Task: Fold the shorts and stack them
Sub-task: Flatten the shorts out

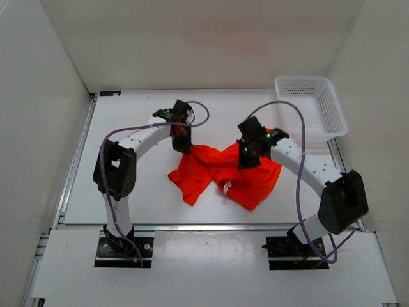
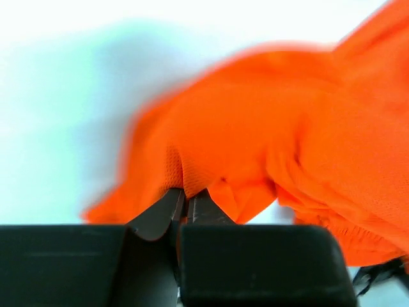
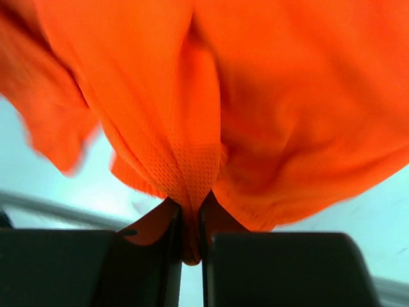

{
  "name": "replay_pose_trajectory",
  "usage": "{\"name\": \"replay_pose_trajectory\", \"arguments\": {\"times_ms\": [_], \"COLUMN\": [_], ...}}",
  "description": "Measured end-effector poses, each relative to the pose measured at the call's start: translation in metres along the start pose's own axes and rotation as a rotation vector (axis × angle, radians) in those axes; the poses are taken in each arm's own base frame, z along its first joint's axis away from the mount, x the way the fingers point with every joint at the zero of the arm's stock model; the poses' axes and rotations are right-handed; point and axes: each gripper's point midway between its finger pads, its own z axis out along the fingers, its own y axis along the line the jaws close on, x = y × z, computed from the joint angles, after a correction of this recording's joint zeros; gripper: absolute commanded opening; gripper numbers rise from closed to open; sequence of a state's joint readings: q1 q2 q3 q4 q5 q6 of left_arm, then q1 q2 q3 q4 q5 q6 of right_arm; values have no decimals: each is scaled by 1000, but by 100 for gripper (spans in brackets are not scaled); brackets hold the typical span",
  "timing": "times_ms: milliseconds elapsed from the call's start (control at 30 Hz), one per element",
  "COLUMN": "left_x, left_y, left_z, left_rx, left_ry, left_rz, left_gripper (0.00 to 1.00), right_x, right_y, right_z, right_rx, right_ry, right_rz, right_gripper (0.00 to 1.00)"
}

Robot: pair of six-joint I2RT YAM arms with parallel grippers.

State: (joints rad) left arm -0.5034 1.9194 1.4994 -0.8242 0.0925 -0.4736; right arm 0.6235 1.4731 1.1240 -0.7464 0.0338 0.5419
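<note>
The orange-red shorts lie crumpled mid-table, a bit of white drawstring showing near their front. My left gripper is at their far left corner, shut on a pinch of mesh fabric that rises from between its fingers. My right gripper is near the middle of the shorts, shut on a fold of the same cloth that hangs between its jaws. In both wrist views the orange fabric fills most of the picture.
A white plastic mesh basket stands at the far right corner of the white table. White walls close the table in on three sides. Purple cables loop over both arms.
</note>
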Motion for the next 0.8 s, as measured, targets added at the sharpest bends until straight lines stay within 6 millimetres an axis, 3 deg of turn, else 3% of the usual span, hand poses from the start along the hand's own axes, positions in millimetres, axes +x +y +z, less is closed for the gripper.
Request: {"name": "replay_pose_trajectory", "arguments": {"times_ms": [33, 133, 200, 267, 300, 367, 400, 467, 533, 567, 600, 633, 667, 700, 733, 767, 800], "left_x": [-16, -84, -139, -187, -201, -215, -213, -195, -166, -150, -132, -114, -99, -78, -57, -35, -15], "left_y": [3, 11, 13, 14, 15, 8, 4, -5, -7, -6, -4, 1, 8, 19, 31, 45, 57], "left_z": [-10, -59, -105, -167, -195, -249, -273, -309, -328, -331, -329, -317, -302, -280, -254, -221, -192], "left_rx": [-2, 7, 36, 73, 92, 151, 171, 206, 232, 243, 246, 239, 225, 200, 169, 135, 104], "left_ry": [-33, -176, -328, -504, -577, -705, -751, -809, -818, -817, -799, -763, -741, -691, -630, -555, -486], "left_rz": [-7, -45, -65, -81, -85, -73, -65, -44, -29, -28, -31, -35, -48, -74, -107, -152, -188], "left_gripper": [10, 10, 10, 10, 10, 10, 10, 10, 10, 11, 29, 45, 69, 87, 94, 100, 100], "right_x": [-23, -122, -196, -252, -271, -286, -284, -268, -241, -223, -205, -186, -167, -148, -129, -110, -88], "right_y": [-1, 2, 7, 9, 10, 16, 21, 25, 24, 23, 22, 21, 15, 9, 2, -3, -6], "right_z": [-8, -40, -78, -127, -153, -199, -219, -242, -247, -241, -232, -219, -202, -184, -162, -142, -118], "right_rx": [7, 34, 38, 41, 36, 14, 3, -2, -15, -20, -29, -37, -24, -15, 1, 14, 26], "right_ry": [-33, -205, -371, -543, -628, -746, -795, -836, -853, -837, -824, -800, -762, -720, -673, -616, -550], "right_rz": [7, 8, -4, -15, -22, -49, -72, -114, -152, -174, -191, -209, -220, -222, -226, -229, -239], "right_gripper": [0, 0, 0, 0, 0, 0, 0, 0, 0, 0, 4, 12, 32, 41, 53, 73, 78]}}
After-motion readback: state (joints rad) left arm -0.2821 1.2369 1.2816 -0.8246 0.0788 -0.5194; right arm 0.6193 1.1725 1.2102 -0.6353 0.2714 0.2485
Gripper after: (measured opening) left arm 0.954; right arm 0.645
